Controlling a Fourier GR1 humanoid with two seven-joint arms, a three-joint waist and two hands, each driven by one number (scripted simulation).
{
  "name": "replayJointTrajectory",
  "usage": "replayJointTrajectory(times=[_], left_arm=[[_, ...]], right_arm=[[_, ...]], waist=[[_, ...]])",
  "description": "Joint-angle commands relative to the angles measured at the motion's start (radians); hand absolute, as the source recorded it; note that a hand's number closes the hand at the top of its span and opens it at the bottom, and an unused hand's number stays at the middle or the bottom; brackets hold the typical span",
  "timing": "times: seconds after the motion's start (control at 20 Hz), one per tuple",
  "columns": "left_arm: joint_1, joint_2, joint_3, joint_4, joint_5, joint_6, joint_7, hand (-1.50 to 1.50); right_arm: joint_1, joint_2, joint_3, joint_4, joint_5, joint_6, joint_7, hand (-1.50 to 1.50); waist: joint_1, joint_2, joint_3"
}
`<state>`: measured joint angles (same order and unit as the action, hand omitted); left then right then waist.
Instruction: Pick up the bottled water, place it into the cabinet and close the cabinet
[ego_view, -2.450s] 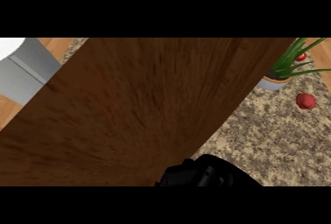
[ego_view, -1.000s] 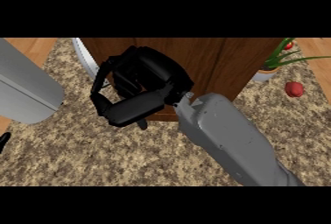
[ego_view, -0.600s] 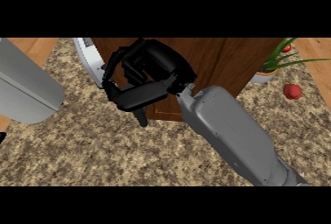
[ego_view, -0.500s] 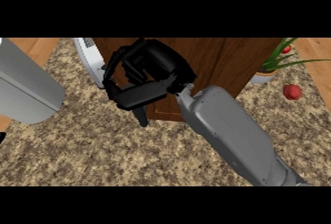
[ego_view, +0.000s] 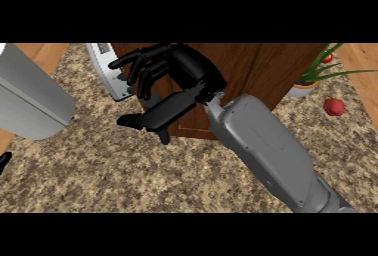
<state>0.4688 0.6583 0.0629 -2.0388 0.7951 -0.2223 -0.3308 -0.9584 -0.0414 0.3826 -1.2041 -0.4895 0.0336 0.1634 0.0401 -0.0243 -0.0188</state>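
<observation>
Wood-grain cabinet (ego_view: 244, 65) behind robot hand (ego_view: 177, 75), perhaps touching.

The right hand (ego_view: 173, 82) covers the left part of the wooden cabinet (ego_view: 255, 70), whose top is cut off by the view's upper edge. A grey-white panel (ego_view: 111, 75) beside the fingers is partly hidden behind them, its nature unclear. The potted plant (ego_view: 314, 80) loses its leaves at the right edge. A grey, white-topped object runs off the left edge. A dark tip (ego_view: 4, 160) at the left edge cannot be identified.

The right hand (ego_view: 177, 75) has opened its fingers by the cabinet.
</observation>
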Motion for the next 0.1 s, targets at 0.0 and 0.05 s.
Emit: replayJointTrajectory(times=[0.0,0.05], left_arm=[[-0.040,0.002,-0.002,-0.050,0.014,0.046,0.046,-1.50],[-0.005,-0.011,-0.033,-0.061,-0.010,0.040,0.045,-1.50]], right_arm=[[-0.048,-0.067,-0.114,0.114,0.057,-0.091,-0.052,-1.50],[-0.091,-0.082,-0.142,0.135,0.043,-0.090,-0.017,-1.50]], waist=[[-0.023,0.033,0.020],[-0.009,0.033,0.019]])
